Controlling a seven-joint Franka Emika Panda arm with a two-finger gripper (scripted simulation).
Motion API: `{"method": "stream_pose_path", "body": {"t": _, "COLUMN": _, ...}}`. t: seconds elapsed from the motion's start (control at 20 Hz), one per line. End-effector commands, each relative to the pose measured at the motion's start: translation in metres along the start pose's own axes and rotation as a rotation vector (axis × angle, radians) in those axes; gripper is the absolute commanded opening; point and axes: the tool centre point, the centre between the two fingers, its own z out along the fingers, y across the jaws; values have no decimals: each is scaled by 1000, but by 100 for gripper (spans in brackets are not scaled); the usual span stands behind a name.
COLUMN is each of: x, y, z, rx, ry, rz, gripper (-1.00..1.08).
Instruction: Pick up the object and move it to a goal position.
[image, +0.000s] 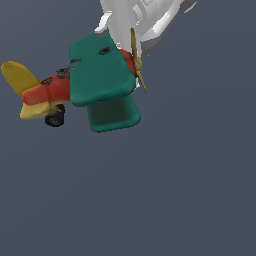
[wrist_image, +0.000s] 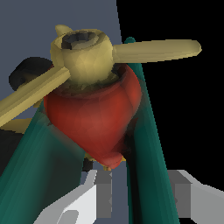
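Biplane (image: 95, 75) is held aloft, one teal wing (wrist_image: 148, 175) clamped between the hand's (wrist_image: 140, 197) fingers (wrist_image: 92, 197).

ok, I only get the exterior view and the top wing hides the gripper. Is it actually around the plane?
Observer: Yes. In the wrist view the gripper has one finger on each side of a single teal wing.
Operator: Clamped?
Observer: Cannot tell. A sliver of background shows between one finger and that wing.
Operator: Propeller touched?
Observer: No. The propeller sits beyond the fingers, ahead of the red nose.
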Motion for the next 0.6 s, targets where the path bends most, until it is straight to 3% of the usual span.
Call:
{"method": "stream_pose_path", "body": {"t": 0.0, "x": 0, "y": 15, "z": -1, "rx": -4, "ry": 2, "rz": 1, "gripper": -100}}
{"method": "stream_pose_path", "body": {"t": 0.55, "x": 2, "y": 48, "z": -2, "rx": -3, "ry": 5, "rz": 1, "gripper": -100}}
